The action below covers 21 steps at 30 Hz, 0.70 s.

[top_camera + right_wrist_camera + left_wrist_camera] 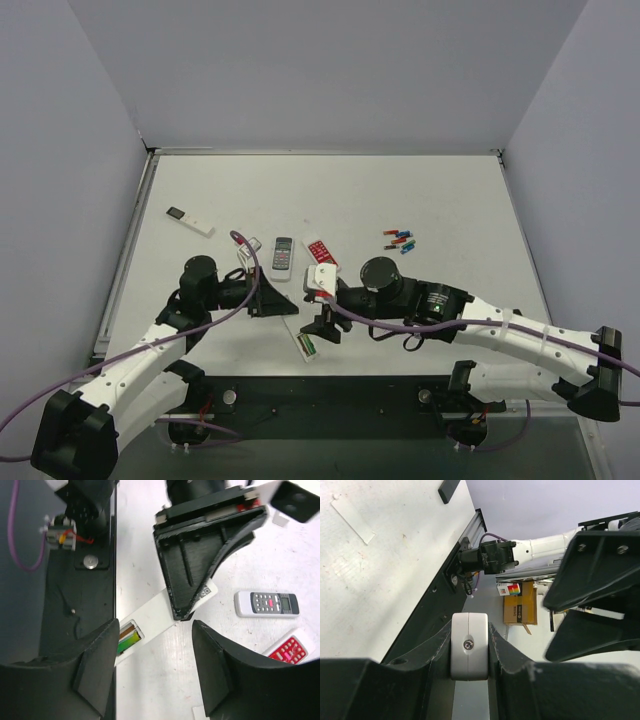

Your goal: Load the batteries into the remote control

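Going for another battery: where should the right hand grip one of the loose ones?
Across the barrel's middle, from straight above: the batteries lie flat on the table. Take one at the cluster's edge, where there is more room.

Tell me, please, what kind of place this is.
Probably a robot lab bench, not a home. A left arm and a right arm are bolted to a white table boxed in by plain walls; the props are several remote controls, one of them opened, and loose batteries.
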Available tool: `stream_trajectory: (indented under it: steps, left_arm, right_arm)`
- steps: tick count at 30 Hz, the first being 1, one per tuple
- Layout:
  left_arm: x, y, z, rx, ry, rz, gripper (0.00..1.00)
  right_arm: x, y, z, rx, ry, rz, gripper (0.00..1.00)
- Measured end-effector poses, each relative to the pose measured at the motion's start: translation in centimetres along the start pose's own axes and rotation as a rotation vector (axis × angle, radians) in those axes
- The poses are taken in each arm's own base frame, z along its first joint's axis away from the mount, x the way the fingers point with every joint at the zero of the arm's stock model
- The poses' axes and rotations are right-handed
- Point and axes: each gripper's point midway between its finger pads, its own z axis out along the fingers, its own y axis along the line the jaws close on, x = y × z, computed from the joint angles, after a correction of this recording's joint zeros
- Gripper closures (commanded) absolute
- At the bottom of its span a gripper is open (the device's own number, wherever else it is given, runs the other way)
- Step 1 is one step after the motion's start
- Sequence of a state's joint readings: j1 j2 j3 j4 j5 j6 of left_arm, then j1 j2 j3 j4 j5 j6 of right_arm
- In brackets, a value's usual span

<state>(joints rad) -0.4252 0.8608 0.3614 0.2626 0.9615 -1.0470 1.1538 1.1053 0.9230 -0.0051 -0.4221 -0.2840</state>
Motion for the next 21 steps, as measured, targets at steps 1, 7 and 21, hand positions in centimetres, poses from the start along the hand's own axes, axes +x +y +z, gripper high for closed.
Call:
stream_trajectory:
  steps: [1, 7, 21]
  left_arm:
    - [0.0, 0.1, 0.0, -0.004, -0.002, 0.002, 1.00]
    - [-0.6, 0.4, 0.2, -0.016, -0.031, 0.017, 1.00]
    - [-2.6, -2.4, 0.0, 0.059, -0.132, 0.082, 1.00]
  right_arm:
    - [-0.5, -0.3, -0.4, 0.026, -0.015, 0.042, 0.41]
    - [-0.6, -1.0, -1.5, 0.095, -0.068, 0.315, 0.41]
    - [5.4, 1.4, 0.1, 0.029, -0.032, 0.746, 0.49]
